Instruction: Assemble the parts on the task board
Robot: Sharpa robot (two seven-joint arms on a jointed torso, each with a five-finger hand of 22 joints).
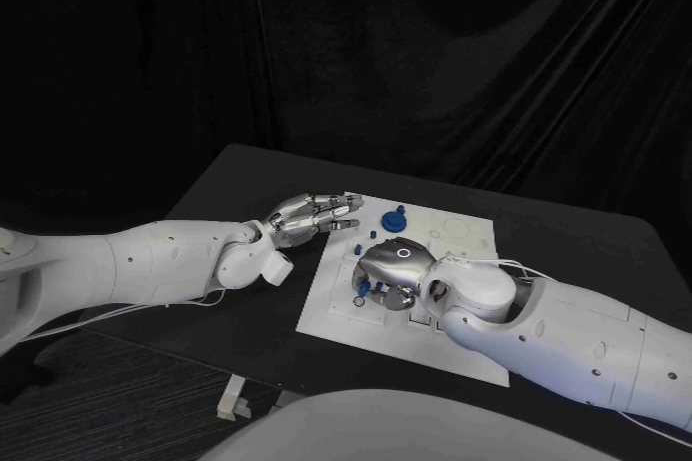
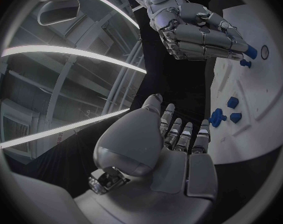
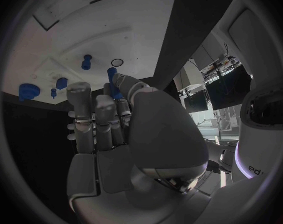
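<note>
The right hand [image 1: 392,271] hangs over the task board [image 1: 469,353], fingers curled, pinching a blue peg [image 3: 113,82] at thumb and fingertip, its long axis running along the fingers. At about eleven o'clock, the left hand [image 1: 310,217] hovers empty, fingers loosely bent. A loose blue part [image 1: 394,220] lies nearer the left.

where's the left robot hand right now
In the head view the left robot hand sits at the task board's far left corner, holding nothing, with a blue part just to its right.
</note>
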